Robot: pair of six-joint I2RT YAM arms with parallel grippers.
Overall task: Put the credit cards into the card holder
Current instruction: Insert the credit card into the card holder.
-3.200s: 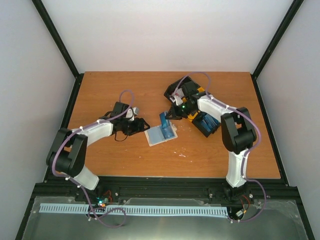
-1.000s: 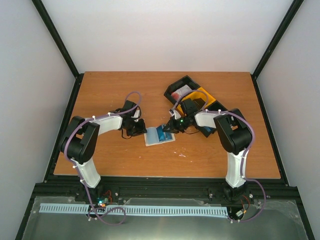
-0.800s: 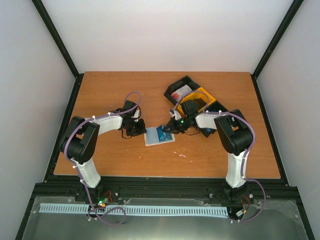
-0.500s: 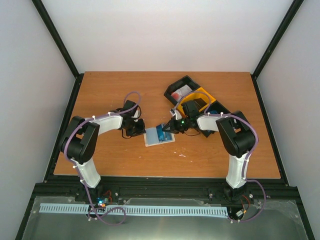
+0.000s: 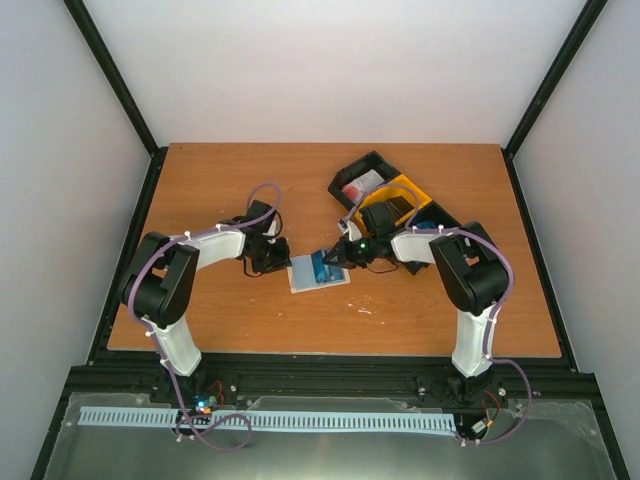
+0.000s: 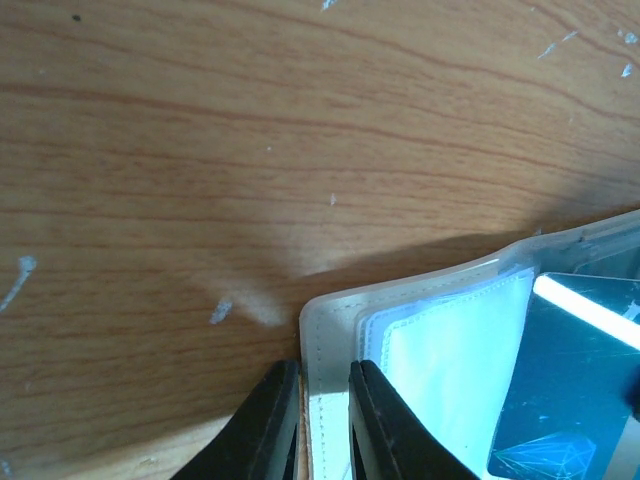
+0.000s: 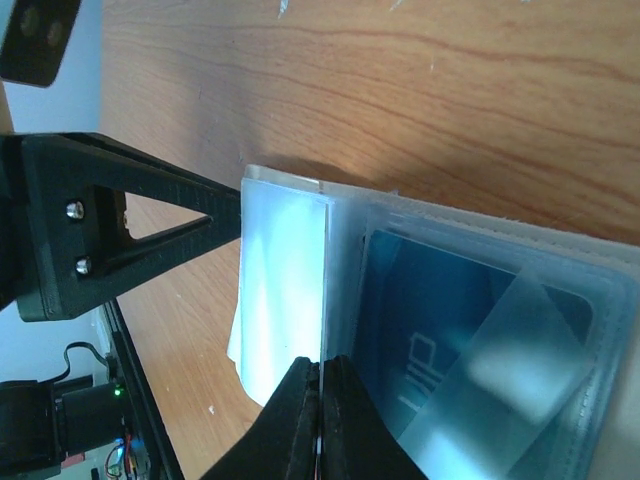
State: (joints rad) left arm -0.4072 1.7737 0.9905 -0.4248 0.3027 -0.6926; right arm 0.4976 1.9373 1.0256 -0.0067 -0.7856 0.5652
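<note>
Half done at best, I'd guess: on the worktop (image 5: 250, 320) the holder (image 5: 303, 276) lies open and flat, with one blue card (image 5: 322, 268) showing behind its clear pocket, and I see no other card loose. The left hand (image 6: 322, 375) is clamped on the holder's left edge. The right hand (image 7: 320, 375) has its fingers pressed together at the pocket, though whether they pinch the card's edge I can't tell.

Orange-brown wooden table (image 5: 400, 310), pale scuffs near the front. Far right of centre: black bin (image 5: 374, 156) and yellow bin (image 5: 412, 187), set diagonally and touching. Red-and-white item (image 5: 358, 187) in the black bin, possibly packaging. White slotted strip (image 5: 300, 420) below the table edge.
</note>
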